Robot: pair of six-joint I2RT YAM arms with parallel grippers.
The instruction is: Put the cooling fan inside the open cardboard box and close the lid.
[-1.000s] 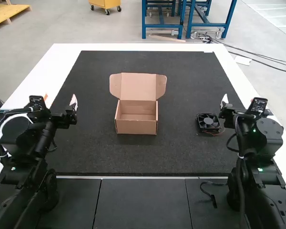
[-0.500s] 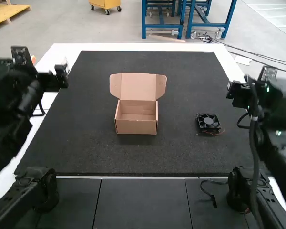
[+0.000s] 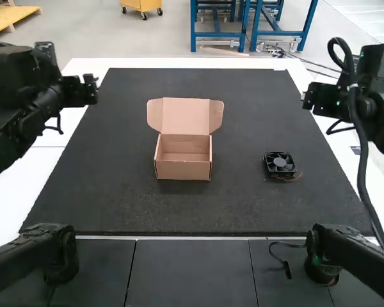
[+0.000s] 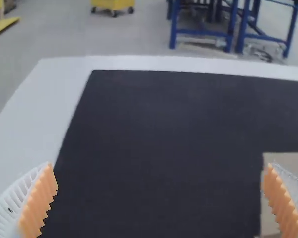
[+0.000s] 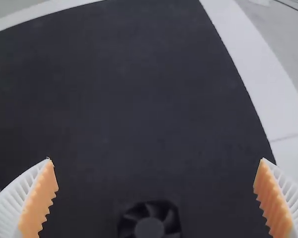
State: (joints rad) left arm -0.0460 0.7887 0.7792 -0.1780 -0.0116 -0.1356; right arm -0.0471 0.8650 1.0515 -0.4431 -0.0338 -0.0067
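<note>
The cardboard box [image 3: 183, 153] is plain brown card, matt and smooth on its walls and lid flap. The cooling fan [image 3: 281, 164] is black plastic with a dull finish. Both sit on a black mat [image 3: 115, 192], matt and finely grained, laid over a smooth white bench [image 3: 25, 192]. The left tool [image 4: 158, 167] and right tool [image 5: 155, 161] have ribbed white plastic fingers [image 4: 10, 208] faced with matt orange toothed pads [image 4: 37, 203]

Bright, even, diffuse light over the whole surface [image 3: 19, 198]. Slightly darker inside the cardboard box [image 3: 183, 148]. Both wrist views pretty soft tbh, especially up close on the ribbed fingers [image 4: 32, 208] at the corners.
</note>
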